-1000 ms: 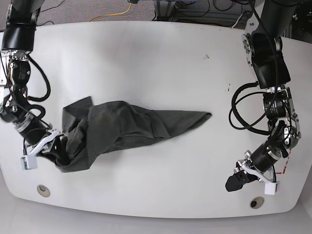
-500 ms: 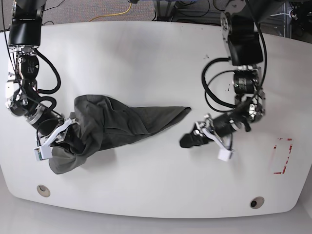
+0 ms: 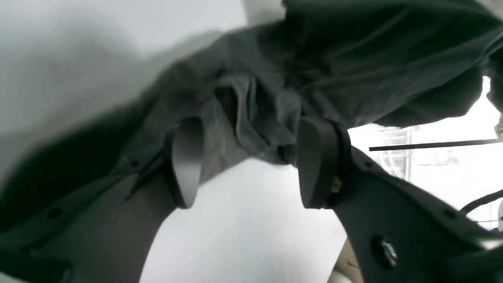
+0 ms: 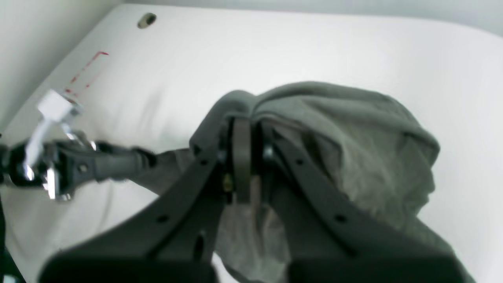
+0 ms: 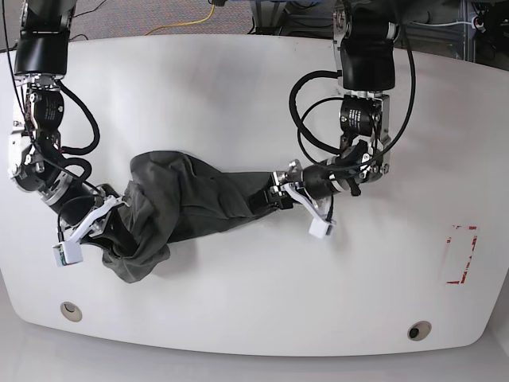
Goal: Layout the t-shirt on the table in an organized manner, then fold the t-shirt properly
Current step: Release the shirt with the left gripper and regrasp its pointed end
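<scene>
Since a second ago the left hand [image 5: 266, 199] has swung in from the desk's [image 5: 238, 95] red-tape end to the t-shirt's [image 5: 191, 203] tip, fingers [image 3: 314, 165] apart around a fold. The right hand [image 5: 107, 231] is clamped on the bunched end near the opposite end. Best to close on a single hem layer, then draw both hands apart evenly.

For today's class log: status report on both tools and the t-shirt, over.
Right tool shut on t-shirt. Left tool open at shirt's far end, cloth between fingers. T-shirt bunched, not laid out. Nothing in the way.
</scene>
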Motion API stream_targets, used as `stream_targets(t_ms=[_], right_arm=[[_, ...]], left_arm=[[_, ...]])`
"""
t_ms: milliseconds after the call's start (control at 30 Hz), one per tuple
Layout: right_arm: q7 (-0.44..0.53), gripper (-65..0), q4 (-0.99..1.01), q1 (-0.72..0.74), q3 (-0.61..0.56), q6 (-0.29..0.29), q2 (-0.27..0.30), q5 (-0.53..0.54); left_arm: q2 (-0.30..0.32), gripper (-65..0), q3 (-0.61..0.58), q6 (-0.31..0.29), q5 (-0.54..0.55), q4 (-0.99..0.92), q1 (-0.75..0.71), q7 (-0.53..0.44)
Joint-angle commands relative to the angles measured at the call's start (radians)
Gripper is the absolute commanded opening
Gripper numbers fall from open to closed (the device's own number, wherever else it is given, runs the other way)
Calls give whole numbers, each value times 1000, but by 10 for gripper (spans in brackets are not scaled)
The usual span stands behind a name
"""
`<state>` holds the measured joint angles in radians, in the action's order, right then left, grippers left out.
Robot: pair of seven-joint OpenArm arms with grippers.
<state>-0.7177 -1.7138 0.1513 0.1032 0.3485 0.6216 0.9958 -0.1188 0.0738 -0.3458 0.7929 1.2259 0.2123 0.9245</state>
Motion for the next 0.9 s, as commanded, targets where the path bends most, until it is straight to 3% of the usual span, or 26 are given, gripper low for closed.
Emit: stream_targets(t_ms=[0, 167, 500, 867], right_arm=[[31, -650, -13, 20, 11, 8, 25, 16], [31, -650, -13, 14, 11, 8, 24, 16], [31, -650, -18, 12, -29, 8, 21, 16], [31, -650, -16, -9, -29, 5, -7, 16]], left_arm=[[-2, -297, 2, 37, 18, 50, 2, -14], [24, -294, 1, 119, 13, 117, -18, -14], [192, -294, 1, 124, 13, 199, -11, -14], [227, -296, 64, 124, 18, 199, -86, 17]])
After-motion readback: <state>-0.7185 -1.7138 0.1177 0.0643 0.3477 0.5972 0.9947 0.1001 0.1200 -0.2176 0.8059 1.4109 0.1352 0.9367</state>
